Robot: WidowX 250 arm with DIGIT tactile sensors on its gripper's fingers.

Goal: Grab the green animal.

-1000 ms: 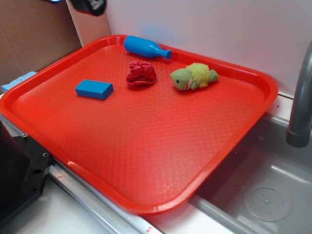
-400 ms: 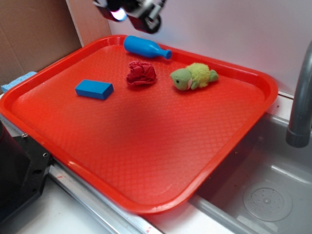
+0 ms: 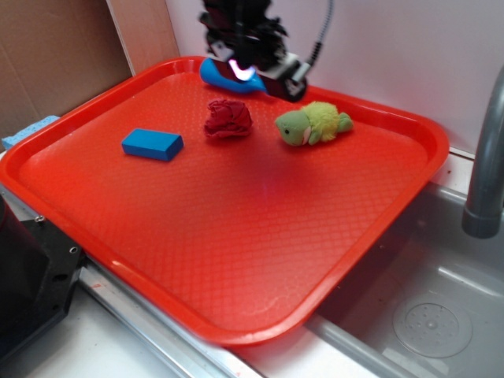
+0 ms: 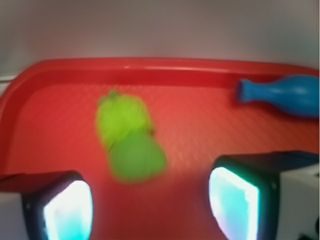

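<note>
A red tray sits beside a grey sink under a white wall. The green animal lies on its side near the tray's 1 o'clock edge, untouched. The gripper hovers above the tray's 12 o'clock rim, its fingers spread wide and empty, by the blue bottle. A red cloth ball rests at the toy's 9 o'clock

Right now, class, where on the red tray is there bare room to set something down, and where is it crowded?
Bare: the whole near half of the tray, from the blue block forward to the front rim. Crowded: the far edge, where the blue bottle, red cloth ball and green animal line up under the gripper.
</note>
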